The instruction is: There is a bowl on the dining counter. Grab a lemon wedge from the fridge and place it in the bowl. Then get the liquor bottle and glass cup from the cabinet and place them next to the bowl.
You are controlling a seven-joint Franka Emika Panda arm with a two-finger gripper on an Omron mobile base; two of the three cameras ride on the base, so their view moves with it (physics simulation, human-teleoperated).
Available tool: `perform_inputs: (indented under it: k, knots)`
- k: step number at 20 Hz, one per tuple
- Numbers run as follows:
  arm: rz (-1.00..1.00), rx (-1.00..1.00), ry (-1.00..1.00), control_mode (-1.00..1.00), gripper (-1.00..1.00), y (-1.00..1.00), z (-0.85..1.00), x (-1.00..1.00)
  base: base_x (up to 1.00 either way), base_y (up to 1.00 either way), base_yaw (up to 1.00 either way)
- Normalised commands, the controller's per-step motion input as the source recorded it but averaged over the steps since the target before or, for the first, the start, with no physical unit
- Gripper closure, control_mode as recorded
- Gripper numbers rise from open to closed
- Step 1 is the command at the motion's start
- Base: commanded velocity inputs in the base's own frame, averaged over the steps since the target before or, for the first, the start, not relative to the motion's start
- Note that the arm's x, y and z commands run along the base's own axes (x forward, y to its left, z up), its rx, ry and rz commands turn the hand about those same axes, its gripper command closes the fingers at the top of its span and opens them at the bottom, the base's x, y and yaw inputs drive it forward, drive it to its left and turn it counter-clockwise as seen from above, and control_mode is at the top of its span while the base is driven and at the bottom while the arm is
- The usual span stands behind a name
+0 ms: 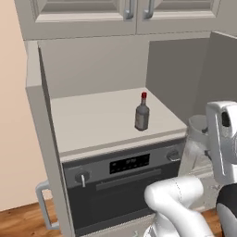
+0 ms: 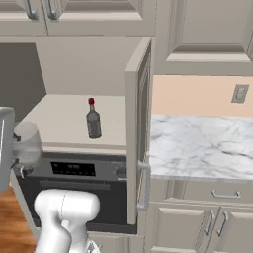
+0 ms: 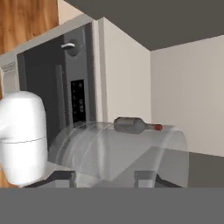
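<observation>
Glass cup: the clear glass cup (image 3: 118, 151) sits between the fingers (image 3: 107, 176), which are closed on its sides; in the right base view the glass cup (image 2: 27, 143) hangs at the hand, off the shelf and in front of the oven's left end.
Fingers: grasping the cup, clamped partway on its width, not released.
Liquor bottle: the liquor bottle (image 1: 142, 113) stands upright with its red cap on, alone on the beige shelf (image 1: 102, 120) of the open cabinet (image 2: 136, 123), near the front edge; untouched.
Below the shelf: a dark built-in oven (image 1: 120, 185) with a control panel and knobs.
Cabinet door: swung open, standing edge-on beside a marble countertop (image 2: 197, 143) in the right base view.
Done so far, by my reading: the cup is picked up and clear of the shelf. Whether the lemon wedge is already in the bowl cannot be told from here.
Left to do: carry the cup to the dining counter and set it beside the bowl, then come back for the bottle and place it there too.
</observation>
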Motion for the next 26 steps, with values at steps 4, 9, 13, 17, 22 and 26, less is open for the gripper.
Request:
perform_inputs:
  k: [4,9,13,17,22,26]
  knots:
    - [0.0,0.0,0.0,1.0,1.0,0.0,0.0,0.0,-1.0,0.0,0.06]
    - [0.0,0.0,0.0,1.0,1.0,0.0,0.0,0.0,-1.0,0.0,0.02]
    - [0.0,0.0,0.0,1.0,1.0,0.0,0.0,0.0,-1.0,0.0,0.0]
    - [0.0,0.0,0.0,1.0,1.0,0.0,0.0,0.0,-0.98,0.0,-0.11]
    - [0.0,0.0,0.0,1.0,1.0,0.0,0.0,0.0,-0.81,-0.09,-0.42]
    - [0.0,0.0,0.0,1.0,1.0,0.0,0.0,0.0,-0.69,-0.16,-0.56]
